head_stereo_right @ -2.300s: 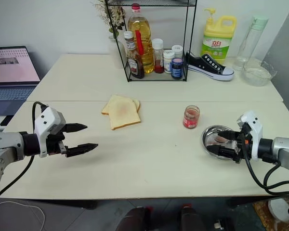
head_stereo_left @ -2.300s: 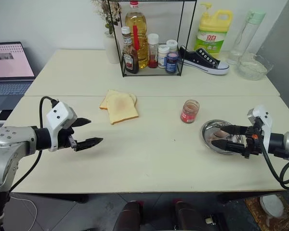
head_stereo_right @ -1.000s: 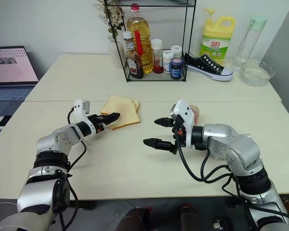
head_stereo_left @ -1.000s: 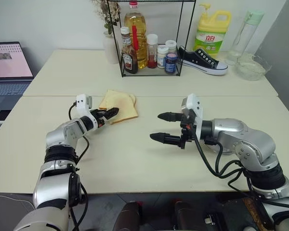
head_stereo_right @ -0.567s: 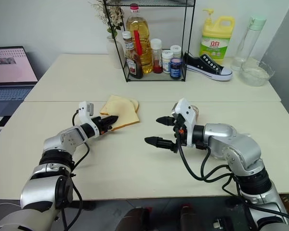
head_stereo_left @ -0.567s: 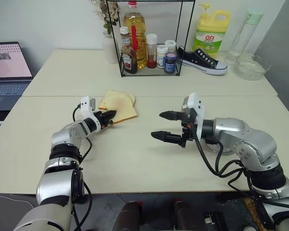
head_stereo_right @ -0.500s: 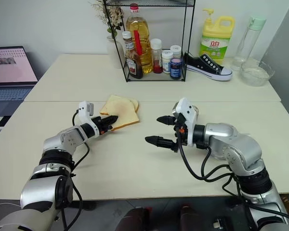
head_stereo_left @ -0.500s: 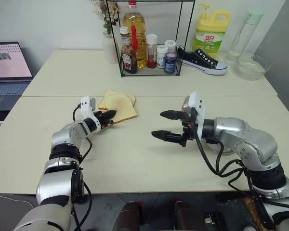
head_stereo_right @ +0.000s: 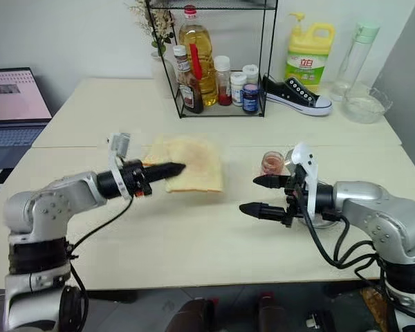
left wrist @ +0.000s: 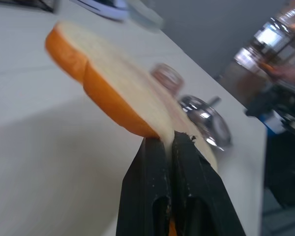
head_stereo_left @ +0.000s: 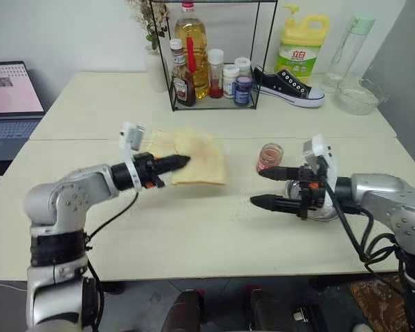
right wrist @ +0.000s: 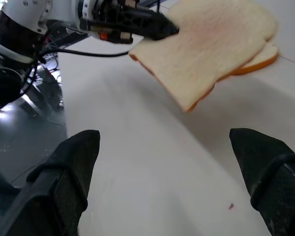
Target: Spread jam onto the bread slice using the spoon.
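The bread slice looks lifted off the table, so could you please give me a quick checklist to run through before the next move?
1. Left gripper shut on the bread slice: ok, pinched at one edge.
2. Slice off the table: ok, the right wrist view shows it held above the second slice.
3. Right gripper open, holding nothing: ok.
4. Jam jar upright, apart from both grippers: ok.
5. Spoon in hand: not ok.
6. Spoon located: cannot tell; a handle-like shape juts from the metal bowl.

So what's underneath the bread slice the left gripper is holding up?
A second bread slice lies on the table under the lifted bread slice pinched by the left gripper; most of it is covered.
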